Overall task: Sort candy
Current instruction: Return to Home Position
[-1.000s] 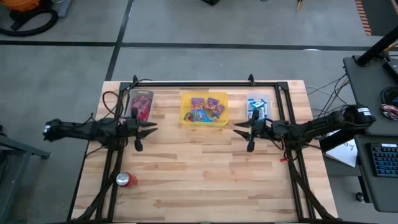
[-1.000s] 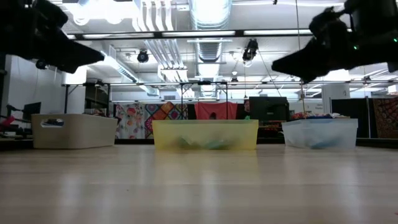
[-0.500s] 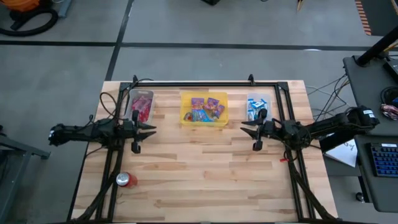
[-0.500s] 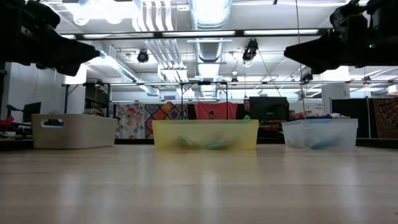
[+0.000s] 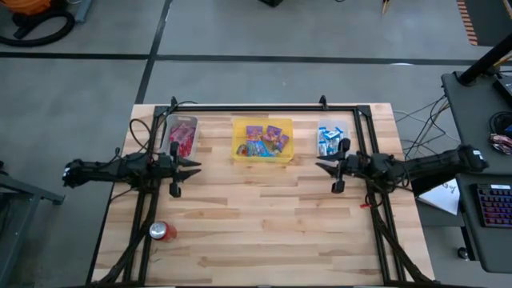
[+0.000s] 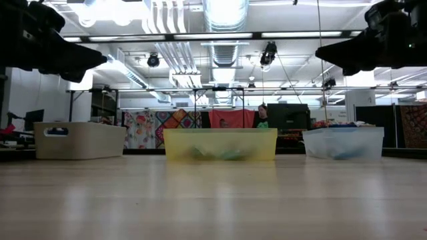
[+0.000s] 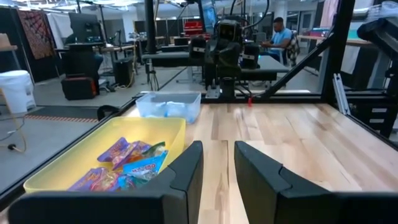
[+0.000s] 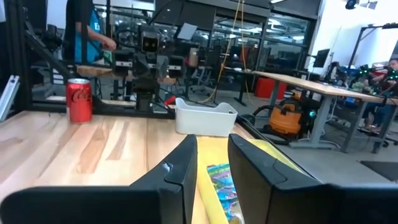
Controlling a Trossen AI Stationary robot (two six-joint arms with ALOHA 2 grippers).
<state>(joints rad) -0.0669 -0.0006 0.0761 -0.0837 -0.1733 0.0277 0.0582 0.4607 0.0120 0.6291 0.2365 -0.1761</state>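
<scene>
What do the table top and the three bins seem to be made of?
Table top: pale wood planks, grain and seams showing. Yellow bin: likely translucent plastic, candy showing through. Gray bin: opaque, matte, probably plastic. Clear bin: see-through plastic, apparently.

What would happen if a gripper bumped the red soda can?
The soda can stands upright, tall and narrow, so it would probably tip. Being round, it would likely roll across the table. Its shiny side looks slippery.

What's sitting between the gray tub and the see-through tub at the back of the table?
The yellow bin, holding purple candy packets; the high view shows it.
</scene>
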